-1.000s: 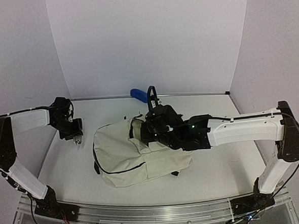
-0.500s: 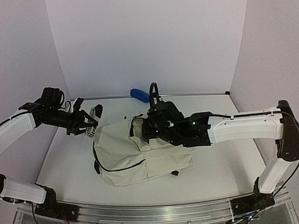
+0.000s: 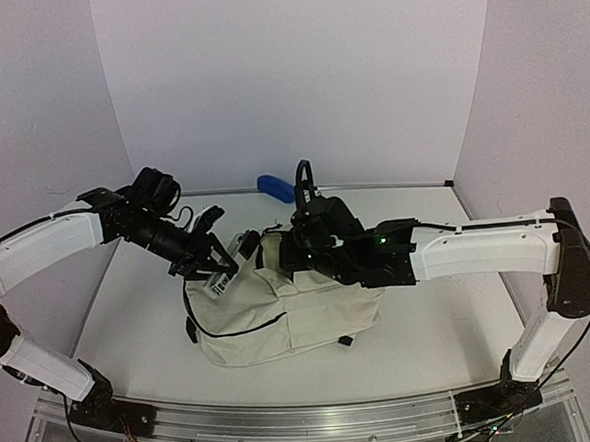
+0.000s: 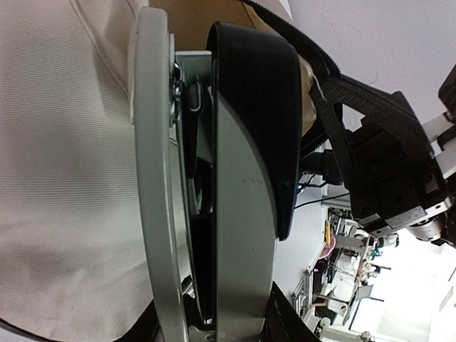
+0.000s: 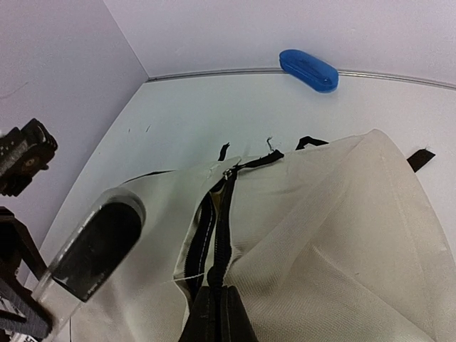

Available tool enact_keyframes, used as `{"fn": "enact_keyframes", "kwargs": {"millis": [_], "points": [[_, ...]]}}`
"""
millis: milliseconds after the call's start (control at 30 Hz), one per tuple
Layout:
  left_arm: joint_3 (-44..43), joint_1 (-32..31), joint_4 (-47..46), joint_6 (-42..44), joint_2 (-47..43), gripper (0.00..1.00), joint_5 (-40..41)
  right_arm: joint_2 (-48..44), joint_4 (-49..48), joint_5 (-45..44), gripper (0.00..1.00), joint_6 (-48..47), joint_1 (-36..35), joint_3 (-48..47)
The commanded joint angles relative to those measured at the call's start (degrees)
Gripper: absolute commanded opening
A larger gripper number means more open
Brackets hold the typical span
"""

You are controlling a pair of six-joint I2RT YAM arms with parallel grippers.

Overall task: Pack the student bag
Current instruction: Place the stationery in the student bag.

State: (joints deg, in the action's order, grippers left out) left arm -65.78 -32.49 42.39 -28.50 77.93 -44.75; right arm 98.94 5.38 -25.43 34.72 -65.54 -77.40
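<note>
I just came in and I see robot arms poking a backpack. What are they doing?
They are packing the student bag. The right hand is shut on the edge of the bag's zipper opening, holding it. The left hand holds a black and grey thing, maybe a stapler, over the bag next to that opening. It is not inside yet. A blue case lies behind the bag.

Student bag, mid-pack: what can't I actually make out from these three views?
- Inside of the student bag: in the top view the right gripper and folded fabric cover the opening; the right wrist view shows only a dark slit.
- Hold of the left gripper: in the left wrist view the fingers show on both sides of the grey-and-black item's lower end, but not how firmly they grip.
- Blue case by the back wall: no view shows whether anything is inside.
</note>
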Motion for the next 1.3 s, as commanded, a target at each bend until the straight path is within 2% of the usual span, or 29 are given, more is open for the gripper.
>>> {"fn": "enact_keyframes", "kwargs": {"millis": [0,333,467,800,1000,1167,1267], "points": [[-5.9,-3.2,0.8,2.7,3.2,0.15,0.2,-2.7,-4.9,-2.1,0.00,0.2,0.5,-4.6],[-7.5,-5.2,-2.4,2.5,9.2,0.13,-1.8,-2.1,-4.9,-2.0,0.00,-2.0,0.5,-5.1],[-11.0,-5.5,-3.7,1.7,12.5,0.13,-1.1,-1.4,-4.9,-1.7,0.00,-2.4,0.5,-5.5],[-18.2,-5.7,-14.8,-5.4,21.9,0.14,1.5,-1.8,-4.9,-1.4,0.00,-1.0,0.5,-3.5],[-18.5,-5.7,-24.8,-11.1,24.5,0.23,5.1,-1.6,-4.9,-1.2,0.00,0.0,0.4,-2.5],[-19.5,-5.7,-27.4,-13.7,26.5,0.32,7.9,-1.7,-6.4,-1.8,0.00,-0.2,0.5,-2.1],[-19.7,-5.8,-29.1,-17.1,28.4,0.31,8.7,-2.3,-6.8,-3.0,0.00,-0.7,0.5,-1.8]]}}
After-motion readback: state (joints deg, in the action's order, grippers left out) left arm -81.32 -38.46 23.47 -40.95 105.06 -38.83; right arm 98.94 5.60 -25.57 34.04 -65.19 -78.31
